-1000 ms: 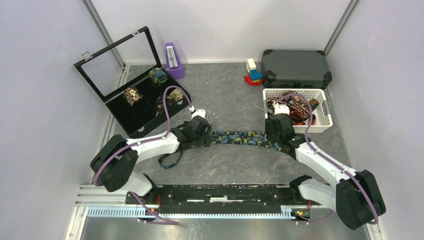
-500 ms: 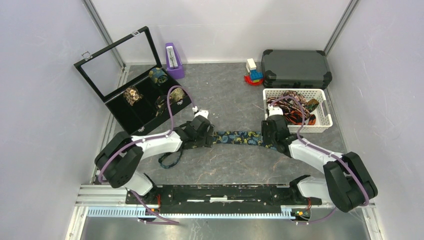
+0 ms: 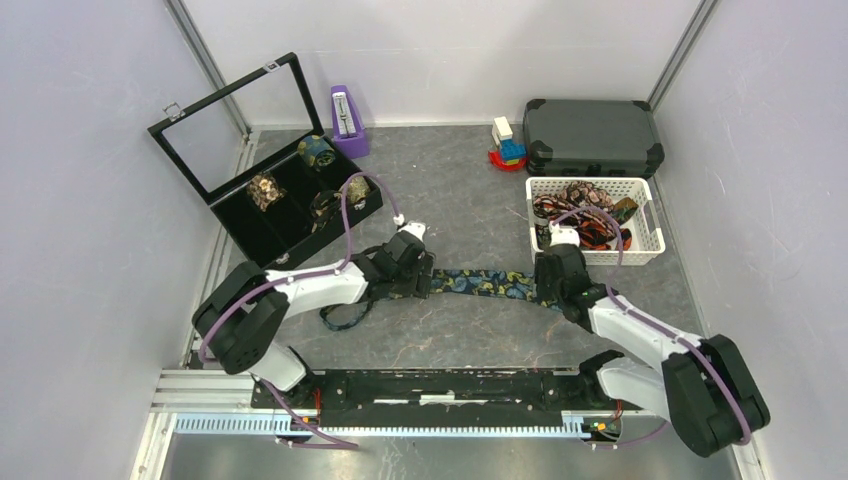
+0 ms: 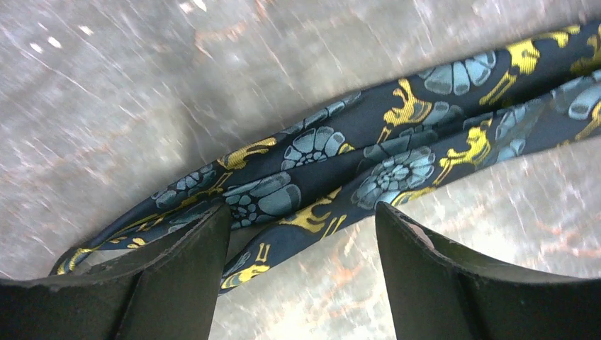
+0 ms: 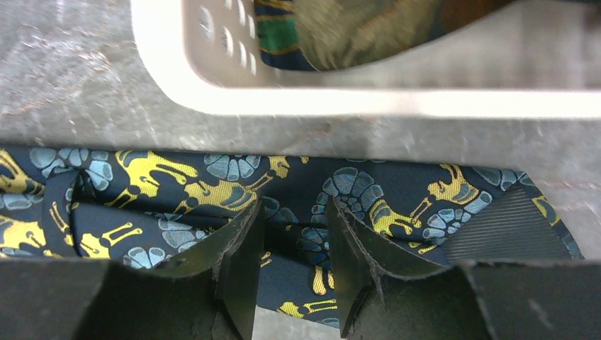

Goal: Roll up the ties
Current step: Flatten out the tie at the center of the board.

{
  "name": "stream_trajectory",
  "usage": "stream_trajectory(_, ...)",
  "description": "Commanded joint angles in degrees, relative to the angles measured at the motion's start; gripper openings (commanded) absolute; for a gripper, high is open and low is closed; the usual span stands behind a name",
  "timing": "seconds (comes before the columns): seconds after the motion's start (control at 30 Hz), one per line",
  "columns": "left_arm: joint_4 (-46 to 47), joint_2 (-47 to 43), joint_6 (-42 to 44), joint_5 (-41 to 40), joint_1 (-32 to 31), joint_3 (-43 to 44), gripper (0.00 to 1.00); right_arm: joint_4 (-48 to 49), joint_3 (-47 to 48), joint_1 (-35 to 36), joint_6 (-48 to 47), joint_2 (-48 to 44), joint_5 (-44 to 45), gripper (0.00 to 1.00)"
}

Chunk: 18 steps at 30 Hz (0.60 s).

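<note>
The white perforated plastic basket (image 3: 652,215) held loose patterned ties (image 3: 600,198). Just at its near side lay the long navy paisley tie (image 3: 490,283). The left gripper (image 4: 301,219) stood wide astride this tie. The right gripper (image 5: 294,216) stood narrow on it, and I could not tell if it gripped.

The navy paisley fabric tie (image 3: 487,284) lies on the grey table (image 3: 470,200) between my left gripper (image 4: 301,212) and right gripper (image 5: 294,209), before the white plastic basket (image 3: 652,222).

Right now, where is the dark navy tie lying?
In the top view, the navy tie lies across the middle of the table, running between the left gripper and the right gripper, close to the white basket.
</note>
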Motion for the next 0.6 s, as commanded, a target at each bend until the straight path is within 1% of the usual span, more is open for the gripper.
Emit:
stream_trajectory(0.0, -5.97, -4.76, -1.54, 5.59, -3.42, -2.74, 0.80, -9.58, -1.74, -0.97, 0.78, -4.37, 5.03, 0.45)
stream_trajectory(0.1, -9.84, -7.76, -2.38, 5.25, -8.42, -1.41, 0.80, -11.45, -1.42, -1.06, 0.30, -7.71, 5.71, 0.45)
stream_trajectory(0.2, -15.05, -11.34, -2.33, 1.04, -11.31, 2.09, 0.80, -13.47, 0.51, -1.01, 0.27, -10.08, 4.77, 0.45)
stream_trajectory(0.3, -17.40, -14.27, -0.45, -3.18, -11.44, 5.09, 0.81, -14.52, 2.95, -1.10, 1.01, -11.68, 0.62, 0.46)
stream_trajectory(0.37, -17.83, -14.64, 1.86, -6.12, -11.33, 6.48, 0.81, -14.65, 3.78, -1.00, 1.53, -12.40, -1.76, 0.47)
stream_trajectory(0.47, -16.51, -12.69, 4.91, -8.27, -10.18, 7.22, 0.81, -14.24, 3.88, -0.95, 2.33, -12.94, -3.05, 0.47)
stream_trajectory(0.57, -14.42, -9.26, 6.05, -7.49, -8.26, 7.72, 0.81, -12.95, 3.47, -0.86, 2.79, -12.27, -4.48, 0.47)
